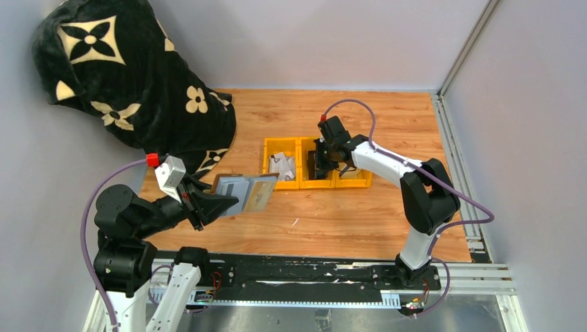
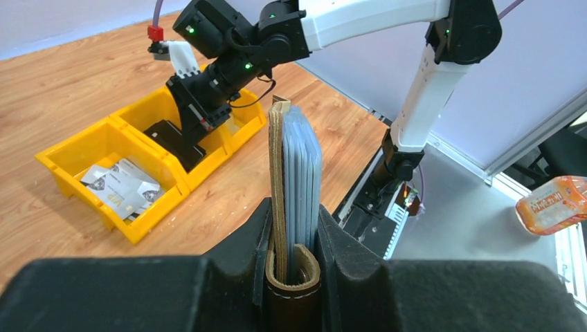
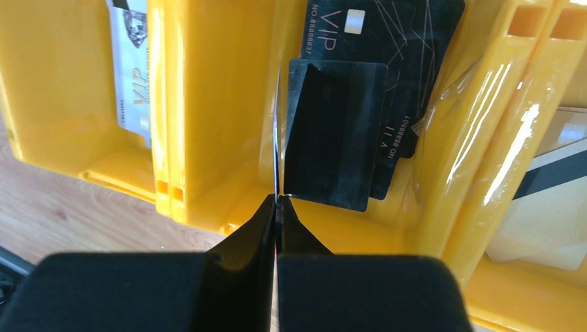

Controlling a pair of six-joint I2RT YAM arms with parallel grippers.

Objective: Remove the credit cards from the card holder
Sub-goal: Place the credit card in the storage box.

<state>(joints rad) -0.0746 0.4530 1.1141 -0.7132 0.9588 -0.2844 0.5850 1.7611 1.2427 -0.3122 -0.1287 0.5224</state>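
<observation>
— Where was the card holder (image 2: 294,159) when you checked?

— In my left gripper (image 2: 294,220). The jaws were closed only part-way, because the brown leather end with the strap filled the gap between them and both pads pressed on it. From the wrist camera it stood up out of the fingers, leather on the left, grey sleeves on the right. From above it hung over the left of the table (image 1: 360,221), just beside the near-left corner of the yellow tray (image 1: 299,142). It was held up clear of the wood.

— And the other arm?

— My right gripper (image 3: 276,205) was squeezed fully together on a thin card (image 3: 275,138) that I saw edge-on, a dark line rising from the fingertips. It hung over the tray's middle compartment.

— What lay in the tray?

— Black cards (image 3: 339,138) marked VIP lay overlapping in the middle compartment, and pale cards (image 2: 121,187) in the left one. The right compartment held something cream with a dark stripe; I couldn't make out more.
</observation>
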